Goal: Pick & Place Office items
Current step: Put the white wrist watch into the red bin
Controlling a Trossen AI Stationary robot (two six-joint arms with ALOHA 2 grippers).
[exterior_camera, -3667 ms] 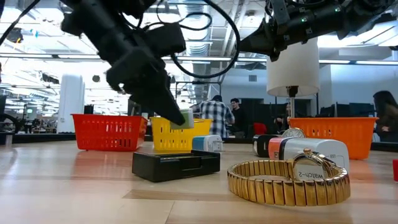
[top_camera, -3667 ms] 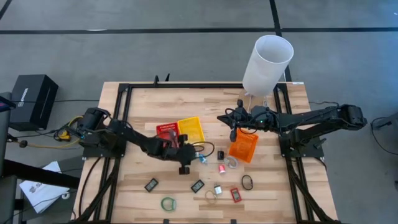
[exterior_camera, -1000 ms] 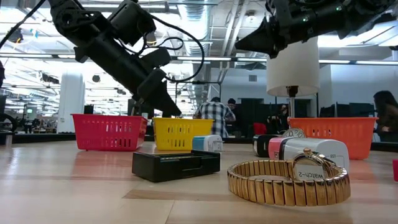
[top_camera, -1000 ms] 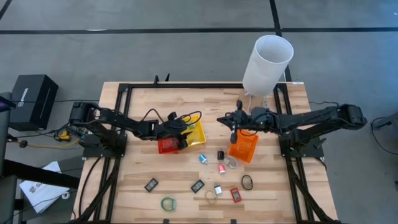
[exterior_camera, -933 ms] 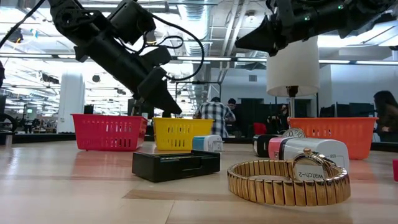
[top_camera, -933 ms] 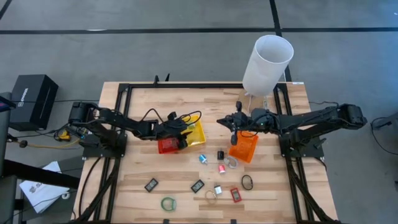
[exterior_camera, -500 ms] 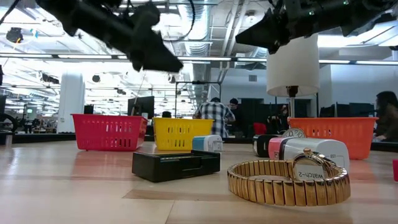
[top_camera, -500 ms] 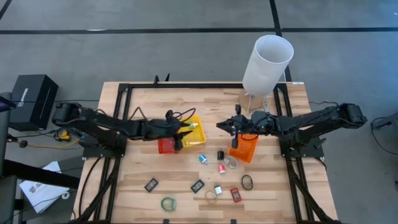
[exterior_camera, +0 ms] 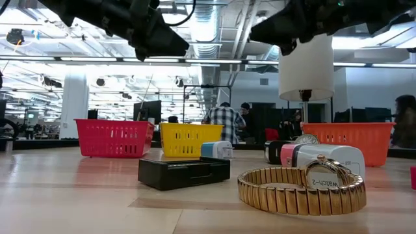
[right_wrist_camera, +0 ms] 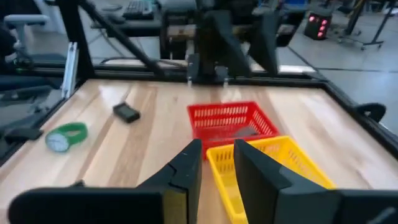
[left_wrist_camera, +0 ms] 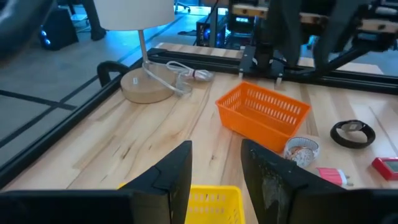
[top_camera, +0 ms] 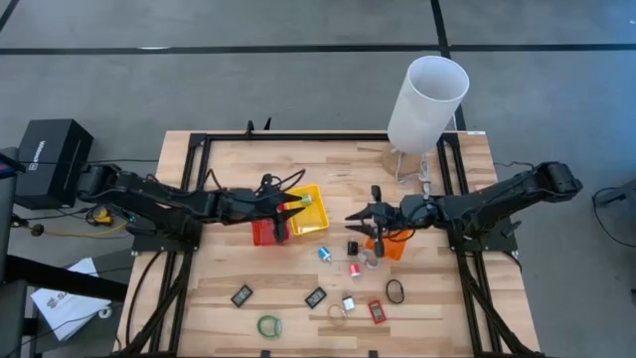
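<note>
Found left gripper (top_camera: 289, 212) raised over the join of the yellow plastic mesh tray (top_camera: 312, 217) and the red plastic mesh tray (top_camera: 261, 235), left of table centre. Seen in the left wrist view with fingers (left_wrist_camera: 176, 171) parted by a narrow gap; nothing held between them.

Found right gripper (top_camera: 360, 217) raised at the inner edge of the orange plastic mesh tray (top_camera: 392, 246), right of centre. Seen in the right wrist view with fingers (right_wrist_camera: 185, 173) parted only slightly; nothing held.

Logged a small green item (top_camera: 306, 200) lying in the yellow tray.

Logged remaining office items loose on the wooden table (top_camera: 328, 164), near edge, in front of the trays:
- green ring (top_camera: 269, 325), nearest the front edge, left of the group
- two small black blocks (top_camera: 241, 295) and (top_camera: 316, 296), apart from each other
- black ring (top_camera: 396, 291), below the orange tray
- clear ring (top_camera: 372, 261), just beside the orange tray
- small red block (top_camera: 377, 311), near the black ring
- gold metal watch bracelet (exterior_camera: 302, 188), closest in the low view

Noted tall white cylinder (top_camera: 427, 91) at the far right corner.
</note>
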